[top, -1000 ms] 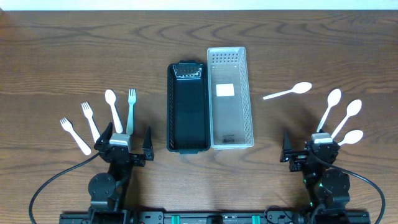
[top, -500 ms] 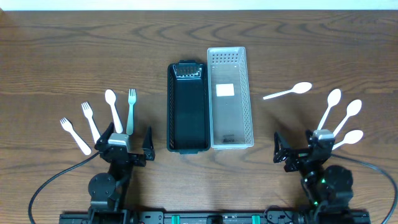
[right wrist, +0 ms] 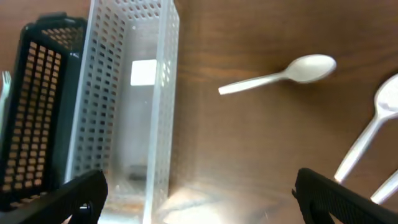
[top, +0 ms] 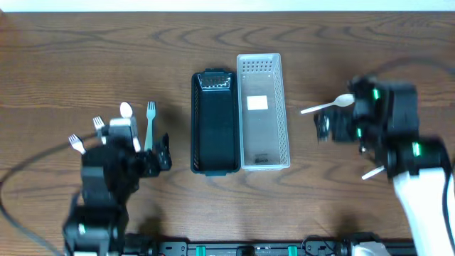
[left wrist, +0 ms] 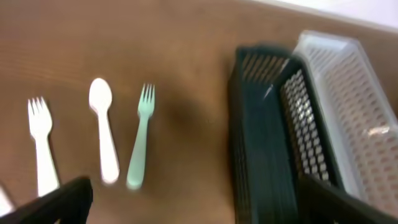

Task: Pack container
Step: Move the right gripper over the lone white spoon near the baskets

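The left gripper (left wrist: pixel 193 186) and right gripper (right wrist: pixel 200 180) are spread wide, empty. The black perforated plastic basket (top: pixel 215 131) is seen empty; a white label (top: pixel 257 103) is held in the clear perforated plastic basket (top: pixel 264 139).

Brown wood-grain table (top: pixel 85 50), white strip (top: pixel 227 4) beyond it

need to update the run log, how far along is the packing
Done: nothing yet; the black basket and the clear basket hold no cutlery. In hand: nothing; the left gripper and right gripper are both open and empty, the right hovering near the lone spoon. Left: every piece, including that spoon, the green fork and the white spoon lying on the table.
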Controlling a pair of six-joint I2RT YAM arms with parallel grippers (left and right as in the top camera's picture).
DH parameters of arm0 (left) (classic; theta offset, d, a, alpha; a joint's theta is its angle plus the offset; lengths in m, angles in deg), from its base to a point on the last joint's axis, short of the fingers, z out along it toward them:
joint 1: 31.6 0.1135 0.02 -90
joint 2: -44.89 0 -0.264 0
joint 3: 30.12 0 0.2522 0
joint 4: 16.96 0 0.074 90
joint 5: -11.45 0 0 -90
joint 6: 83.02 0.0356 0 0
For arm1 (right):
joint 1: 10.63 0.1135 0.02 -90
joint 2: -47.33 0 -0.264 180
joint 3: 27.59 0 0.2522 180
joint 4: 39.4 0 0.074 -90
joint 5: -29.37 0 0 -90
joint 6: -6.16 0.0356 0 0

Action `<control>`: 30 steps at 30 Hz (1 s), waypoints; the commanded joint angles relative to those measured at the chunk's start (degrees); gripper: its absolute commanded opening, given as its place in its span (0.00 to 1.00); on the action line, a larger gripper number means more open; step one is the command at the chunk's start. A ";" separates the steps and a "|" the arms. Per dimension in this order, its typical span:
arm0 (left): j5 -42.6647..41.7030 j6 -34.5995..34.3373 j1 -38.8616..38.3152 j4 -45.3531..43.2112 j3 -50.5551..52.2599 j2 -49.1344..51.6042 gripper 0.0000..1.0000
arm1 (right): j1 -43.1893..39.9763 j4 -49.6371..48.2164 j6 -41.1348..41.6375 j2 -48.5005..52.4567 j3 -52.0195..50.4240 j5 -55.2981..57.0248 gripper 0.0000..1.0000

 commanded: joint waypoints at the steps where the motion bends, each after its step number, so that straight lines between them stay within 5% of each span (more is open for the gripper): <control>1: 0.44 -0.50 0.04 6.71 -9.25 10.54 0.98 | -0.55 0.70 -0.37 7.43 6.36 -5.90 0.99; 3: -0.33 -0.52 0.04 12.48 -14.58 16.02 0.98 | -0.57 -2.91 -0.74 10.82 7.89 -7.28 0.99; 6: -0.85 -0.42 0.04 19.47 -21.18 22.45 0.98 | -0.98 -7.10 17.84 15.10 8.94 0.76 0.86; 12: -0.83 -0.09 0.04 21.64 -24.33 27.87 0.98 | -1.07 -4.00 40.46 25.44 14.86 14.91 0.92; 16: -0.61 0.00 0.04 21.57 -24.33 29.07 0.98 | -1.16 -0.52 45.03 32.57 19.19 15.10 0.99; 30: 2.21 0.13 0.04 22.91 -24.33 29.18 0.98 | -4.46 6.14 59.25 46.93 22.43 19.23 0.99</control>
